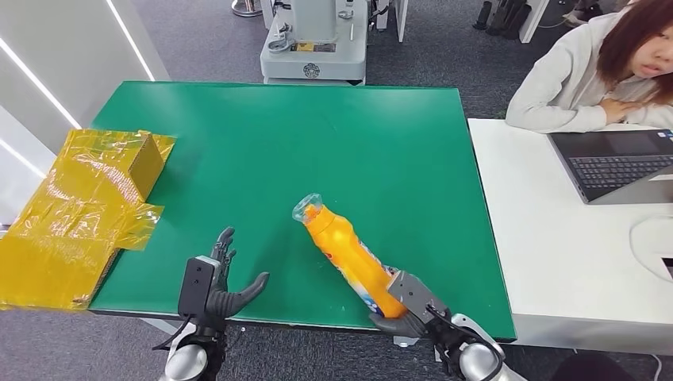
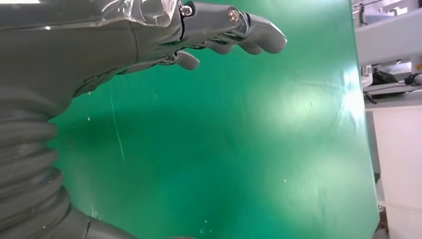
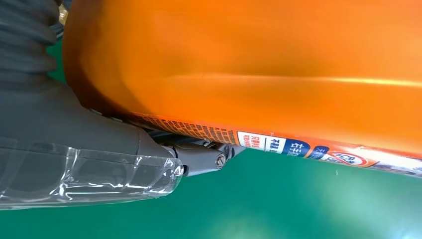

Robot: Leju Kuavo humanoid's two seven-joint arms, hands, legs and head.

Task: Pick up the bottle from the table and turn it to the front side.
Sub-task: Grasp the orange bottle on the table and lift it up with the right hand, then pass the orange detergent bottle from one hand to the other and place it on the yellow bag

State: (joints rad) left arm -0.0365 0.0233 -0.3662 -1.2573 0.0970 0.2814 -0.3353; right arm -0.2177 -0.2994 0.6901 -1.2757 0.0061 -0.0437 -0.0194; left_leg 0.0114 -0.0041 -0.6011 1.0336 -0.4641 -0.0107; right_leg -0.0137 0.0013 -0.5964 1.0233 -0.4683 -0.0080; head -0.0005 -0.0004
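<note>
The orange bottle (image 1: 347,254) is seen in the head view held slantwise over the green bench (image 1: 238,143), near its front edge, its clear-wrapped cap end pointed away from the robot. Its base end is gripped by the right robot hand (image 1: 409,305) at the bench's front edge. The left robot hand (image 1: 218,278) is held well to the left of the bottle, over the front edge, fingers spread and nothing in it.

In the right wrist view the bottle (image 3: 249,69) is shown close up: a smooth glossy orange wall, with a strip of small printed text and blue, white and red label marks along its edge, pressed against the right robot hand (image 3: 149,144). In the left wrist view the outstretched fingers (image 2: 244,30) are shown above bare green surface.

Far left of the bottle, crumpled yellow wrapping (image 1: 79,214) is seen over the bench's corner.
</note>
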